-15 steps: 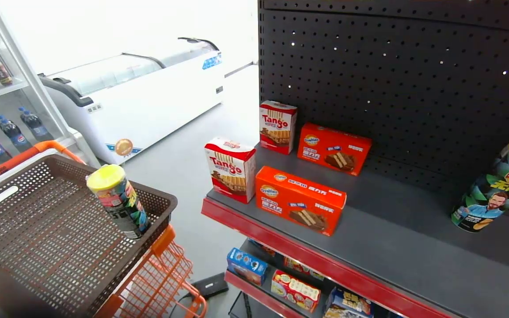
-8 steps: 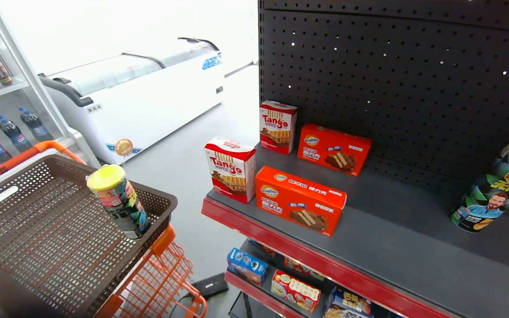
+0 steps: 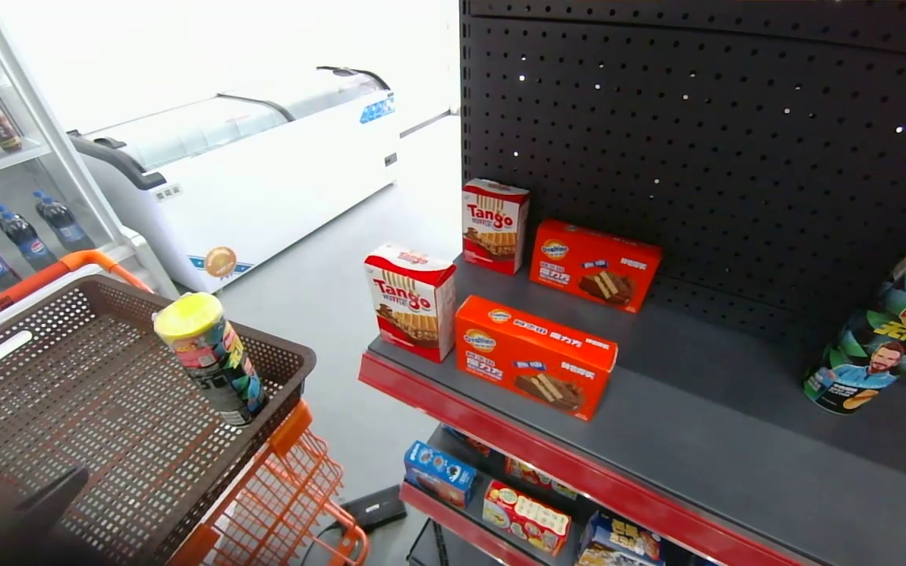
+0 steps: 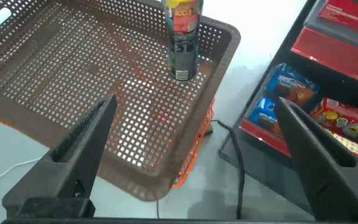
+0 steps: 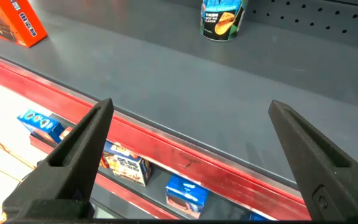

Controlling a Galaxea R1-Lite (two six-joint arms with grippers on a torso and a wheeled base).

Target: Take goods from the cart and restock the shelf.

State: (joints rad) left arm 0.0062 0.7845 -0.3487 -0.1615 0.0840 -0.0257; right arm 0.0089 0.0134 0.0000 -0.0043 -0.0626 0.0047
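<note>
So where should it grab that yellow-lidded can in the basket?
Probably around the body of the can, below the lid, coming in from the open middle of the basket. The can stands upright close to the corner walls, which block the other sides. The left gripper is open over the basket.

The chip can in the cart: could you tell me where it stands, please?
In the head view's left, the chip can stands upright in the brown basket's corner nearest the shelf.

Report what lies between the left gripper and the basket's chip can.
Left wrist view: only bare perforated floor of the brown basket separates left gripper from chip can.
</note>
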